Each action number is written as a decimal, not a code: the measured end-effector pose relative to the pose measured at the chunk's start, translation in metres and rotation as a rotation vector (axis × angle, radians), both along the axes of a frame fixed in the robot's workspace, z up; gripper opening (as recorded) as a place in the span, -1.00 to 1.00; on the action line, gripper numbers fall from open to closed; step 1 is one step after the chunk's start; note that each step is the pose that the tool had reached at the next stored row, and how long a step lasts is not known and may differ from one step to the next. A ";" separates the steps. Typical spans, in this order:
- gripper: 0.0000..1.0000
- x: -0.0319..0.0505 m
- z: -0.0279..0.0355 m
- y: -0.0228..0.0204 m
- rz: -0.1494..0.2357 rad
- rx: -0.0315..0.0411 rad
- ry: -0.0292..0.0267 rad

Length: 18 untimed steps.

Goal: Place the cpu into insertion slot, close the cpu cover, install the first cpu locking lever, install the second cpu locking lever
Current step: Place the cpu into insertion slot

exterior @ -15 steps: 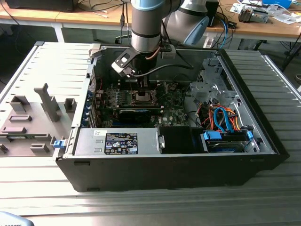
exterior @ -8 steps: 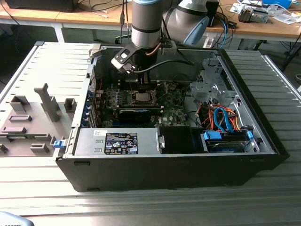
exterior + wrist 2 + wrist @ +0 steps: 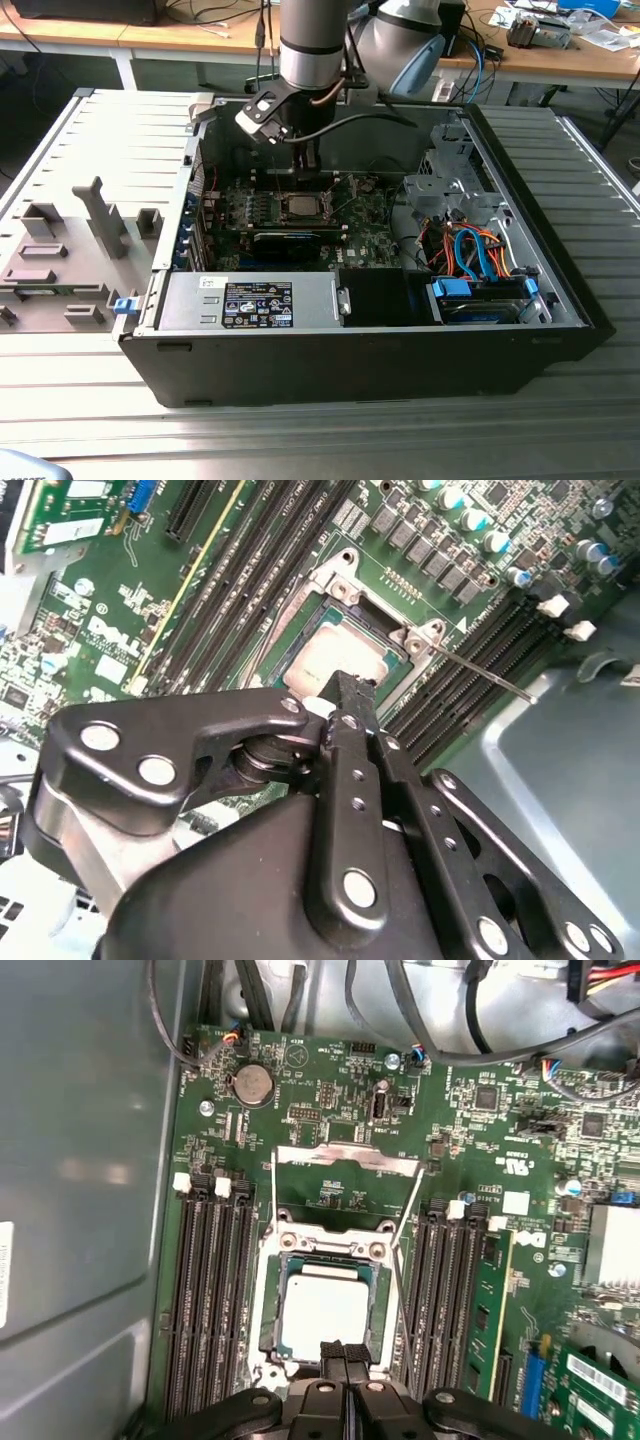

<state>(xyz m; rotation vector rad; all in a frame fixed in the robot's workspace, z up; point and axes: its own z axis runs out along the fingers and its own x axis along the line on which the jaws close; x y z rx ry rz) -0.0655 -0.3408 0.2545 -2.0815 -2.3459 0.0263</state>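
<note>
While the cpu (image 3: 325, 1310) lies in the insertion slot (image 3: 325, 1245) with the cpu cover (image 3: 345, 1157) open, the gripper (image 3: 345, 1352), fingers (image 3: 333, 1355) closed on nothing, sits at the chip's edge.

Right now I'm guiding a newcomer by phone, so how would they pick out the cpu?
In the open computer case, look at the green motherboard, between the two banks of long black memory slots. The cpu lies in the square socket, by the claw: a flat, pale silvery square, unlike the dark chips around.
</note>
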 end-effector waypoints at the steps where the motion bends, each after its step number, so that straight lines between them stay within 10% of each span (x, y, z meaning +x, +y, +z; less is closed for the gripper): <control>1: -0.79 0.0000 0.0018 0.0000 0.000 0.0000 0.0000; 18: -0.79 0.0001 0.0444 0.0000 0.000 0.0002 -0.0001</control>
